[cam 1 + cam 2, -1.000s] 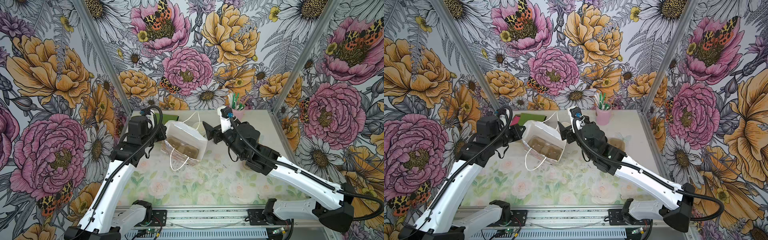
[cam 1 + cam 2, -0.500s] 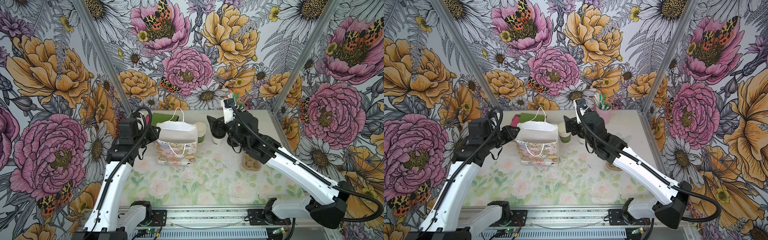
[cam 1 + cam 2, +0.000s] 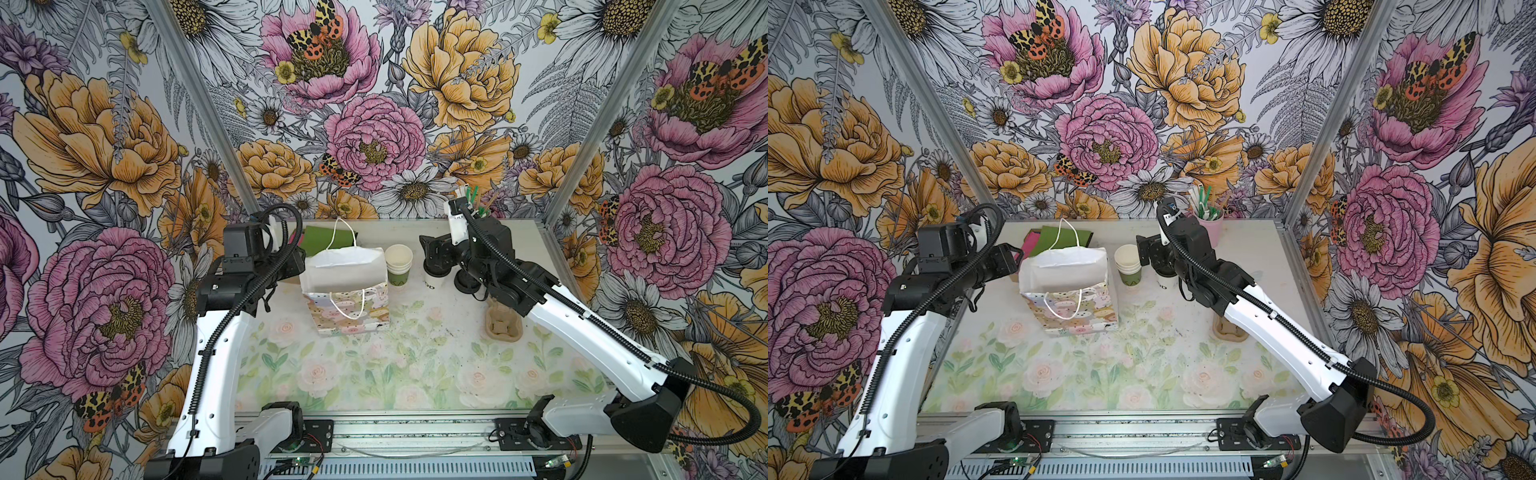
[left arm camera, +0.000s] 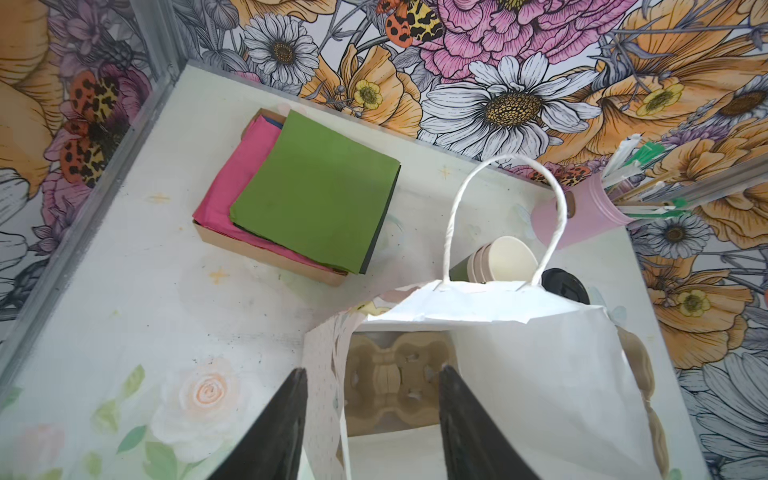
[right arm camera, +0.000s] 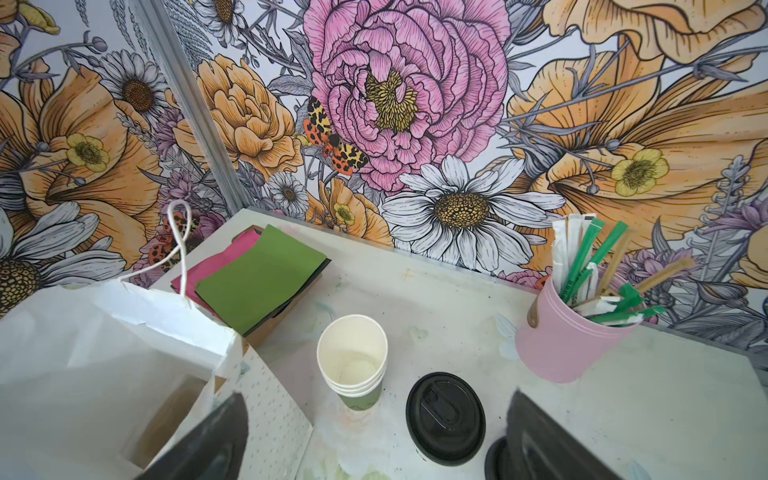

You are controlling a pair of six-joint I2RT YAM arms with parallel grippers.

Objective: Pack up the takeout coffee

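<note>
Takeout coffee (image 5: 445, 417) upright just beside the lidless cup stack (image 5: 353, 361), beneath the right gripper (image 5: 378, 395), jaws spread wide; left gripper (image 4: 372, 370) about half open, clear of the bag (image 4: 519, 374), up and to its left. Probably light, crushable: grasp the paper wall beneath the lid

You have the bag (image 3: 353, 316) standing left of centre on the surface (image 3: 374, 374), a cup carrier (image 4: 390, 374) in its bottom. Behind it lies the napkin box (image 3: 328, 239). Just right of the bag stands the cup stack (image 3: 398, 266), then the takeout coffee (image 3: 434, 276), then a loose lid (image 5: 496, 459). The straw holder (image 3: 1210, 224) sits behind those at the far edge; a second carrier (image 3: 503, 326) lies nearer, right.
</note>
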